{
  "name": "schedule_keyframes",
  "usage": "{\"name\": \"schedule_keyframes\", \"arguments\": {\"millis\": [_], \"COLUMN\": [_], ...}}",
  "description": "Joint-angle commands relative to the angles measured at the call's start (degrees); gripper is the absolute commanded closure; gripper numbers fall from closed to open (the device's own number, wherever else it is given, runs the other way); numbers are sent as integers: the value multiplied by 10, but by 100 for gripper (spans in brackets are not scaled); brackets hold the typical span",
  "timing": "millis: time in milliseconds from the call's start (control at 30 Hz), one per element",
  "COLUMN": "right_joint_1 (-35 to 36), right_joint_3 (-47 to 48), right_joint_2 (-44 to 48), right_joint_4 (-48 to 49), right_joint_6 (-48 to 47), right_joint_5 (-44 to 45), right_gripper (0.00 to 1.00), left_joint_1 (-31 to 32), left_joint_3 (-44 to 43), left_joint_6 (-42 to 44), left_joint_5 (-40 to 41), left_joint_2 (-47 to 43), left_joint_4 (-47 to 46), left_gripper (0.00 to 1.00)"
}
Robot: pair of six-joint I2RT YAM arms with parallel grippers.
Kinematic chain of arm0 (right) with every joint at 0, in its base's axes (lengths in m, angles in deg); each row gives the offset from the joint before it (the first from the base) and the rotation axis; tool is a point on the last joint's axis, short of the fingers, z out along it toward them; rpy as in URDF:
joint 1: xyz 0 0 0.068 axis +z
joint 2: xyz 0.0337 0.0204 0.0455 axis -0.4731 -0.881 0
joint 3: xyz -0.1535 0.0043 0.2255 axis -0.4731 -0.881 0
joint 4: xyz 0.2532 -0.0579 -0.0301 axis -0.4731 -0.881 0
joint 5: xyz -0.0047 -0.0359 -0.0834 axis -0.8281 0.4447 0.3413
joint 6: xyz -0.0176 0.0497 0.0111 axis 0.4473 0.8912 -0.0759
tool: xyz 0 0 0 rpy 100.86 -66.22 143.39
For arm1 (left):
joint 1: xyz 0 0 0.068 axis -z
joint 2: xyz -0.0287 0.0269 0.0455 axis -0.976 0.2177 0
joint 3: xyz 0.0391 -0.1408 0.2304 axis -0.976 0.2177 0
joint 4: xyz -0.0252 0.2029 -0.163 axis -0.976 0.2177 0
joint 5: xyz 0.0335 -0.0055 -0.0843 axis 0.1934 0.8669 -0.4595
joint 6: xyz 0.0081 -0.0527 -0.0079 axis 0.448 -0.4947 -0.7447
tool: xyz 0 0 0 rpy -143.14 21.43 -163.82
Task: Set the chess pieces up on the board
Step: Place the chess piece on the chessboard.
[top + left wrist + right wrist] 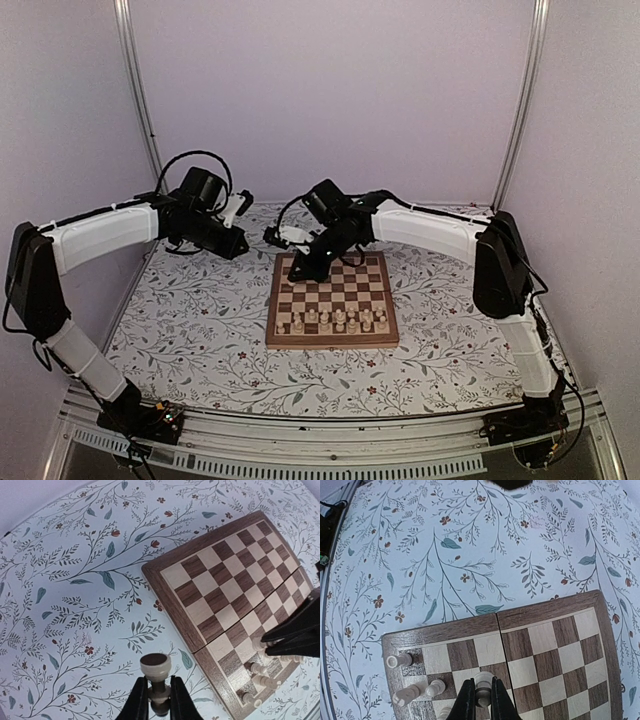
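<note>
L jaws pinch a pale chess piece (155, 669) by its stem, above the floral surface (75, 605), left of the board (225, 580). R jaws pinch a second piece (482, 682) over the board nr its left edge. Other pale pieces (338, 320) stand along the board's near rows.

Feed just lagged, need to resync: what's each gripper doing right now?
Left gripper: closed on a pale chess piece, away from the board.
Right gripper: closed on another pale chess piece, over the board.
</note>
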Motion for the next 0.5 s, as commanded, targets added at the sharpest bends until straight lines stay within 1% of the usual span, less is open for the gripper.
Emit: {"name": "schedule_keyframes", "arguments": {"millis": [0, 167, 200, 300, 367, 467], "right_joint_1": [6, 7, 7, 8, 7, 4], "right_joint_3": [25, 29, 28, 28, 29, 29], "right_joint_2": [-44, -62, -64, -64, -57, -32], "right_joint_4": [-26, -28, -28, -29, -31, -39], "right_joint_6": [-17, -19, -17, -14, -11, -12], "right_joint_5": [51, 57, 57, 56, 52, 42], "right_gripper": [94, 92, 89, 74, 68, 63], "left_joint_1": [-15, -17, -17, -17, -18, -17], "left_joint_3": [9, 14, 14, 15, 15, 14], "left_joint_6": [-4, -4, -5, -7, -7, -6], "left_joint_5": [-10, -24, -28, -40, -49, -68], "left_joint_2": [-24, -25, -24, -20, -16, -9], "left_joint_4": [-21, -23, -23, -24, -24, -22], "left_gripper": [89, 89, 89, 89, 89, 89]}}
